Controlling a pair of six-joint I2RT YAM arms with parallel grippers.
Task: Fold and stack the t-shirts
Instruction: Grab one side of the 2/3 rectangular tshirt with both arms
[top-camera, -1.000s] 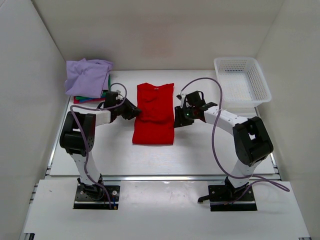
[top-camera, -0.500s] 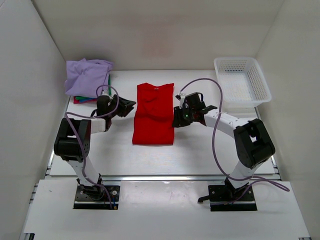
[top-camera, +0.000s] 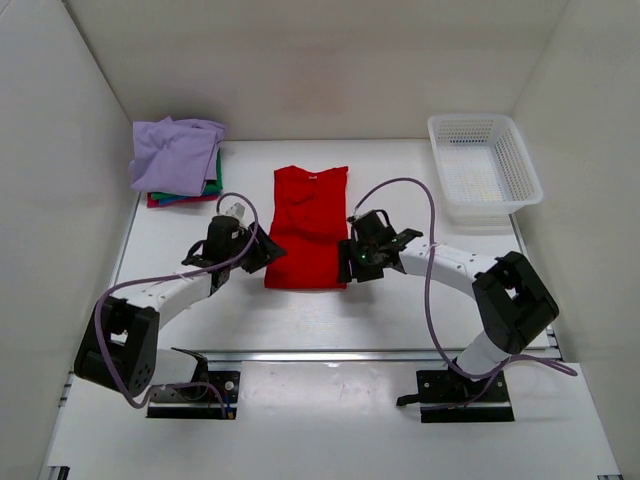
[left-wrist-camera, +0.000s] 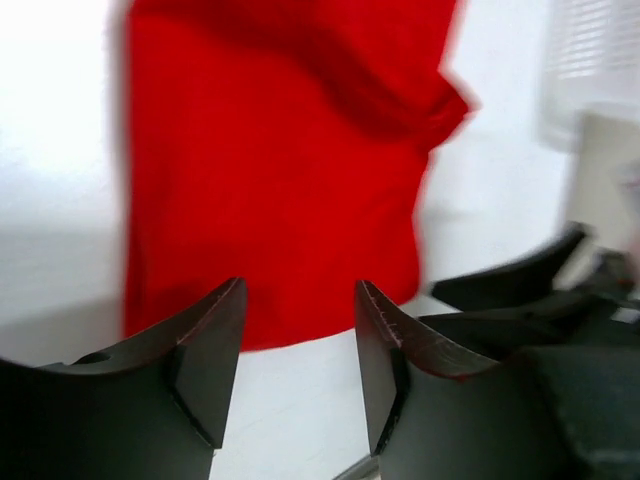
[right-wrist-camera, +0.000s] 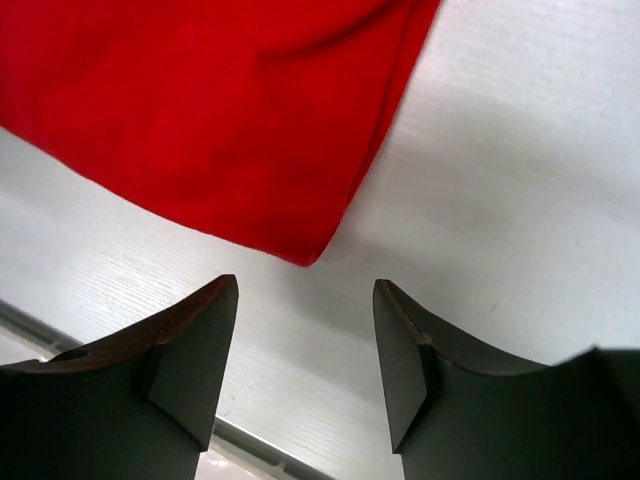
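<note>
Lying flat in the middle of the white desk (top-camera: 400, 310), the plain bright red cloth t-shirt (top-camera: 308, 228) is folded into a long narrow rectangle, collar at the far end. The left gripper (top-camera: 262, 250) is moving above its left edge, close to the near left corner, jaws open and empty. The right gripper (top-camera: 350, 262) sits at the near right corner, jaws likewise apart, holding nothing. A pile of folded shirts (top-camera: 178, 165), pale lavender over green and red, rests at the far left. A white plastic mesh basket (top-camera: 470, 120) stands far right.

Red t-shirt (top-camera: 308, 228): soft matt cloth. Basket (top-camera: 484, 168): plastic mesh. Right fingers (right-wrist-camera: 185, 355): matt black.
</note>
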